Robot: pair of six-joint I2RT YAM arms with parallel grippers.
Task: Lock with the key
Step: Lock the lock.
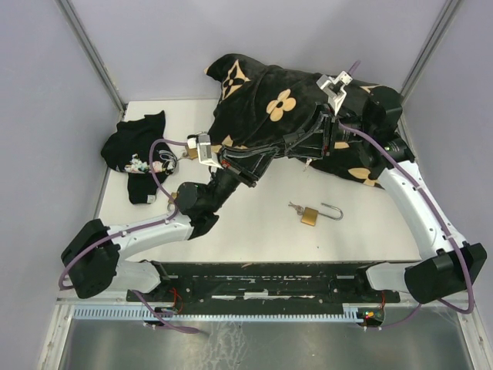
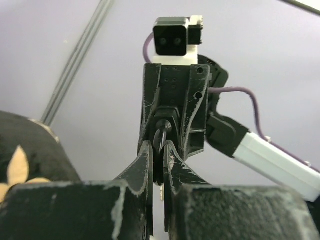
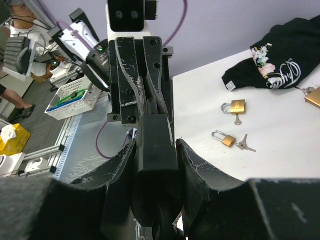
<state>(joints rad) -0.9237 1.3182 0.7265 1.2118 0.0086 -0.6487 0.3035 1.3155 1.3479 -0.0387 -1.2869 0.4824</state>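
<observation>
White table (image 1: 254,239) | left gripper (image 2: 159,147) raised, pressed together | right gripper (image 3: 156,145) opposite, clamping something black

You're in a robotics lab: white table (image 1: 254,231) boxed in by plain panels (image 1: 31,116) on metal posts (image 1: 91,54), and (upper left of the right wrist view) a plastic basket (image 3: 72,100) near aluminium framing (image 3: 65,145).

Soft, even light from above — the white surface (image 1: 254,231) is bright, shadows on it faint. Wrist views blur slightly at the near edge — around the left tool (image 2: 160,150) and right tool (image 3: 156,145).
</observation>
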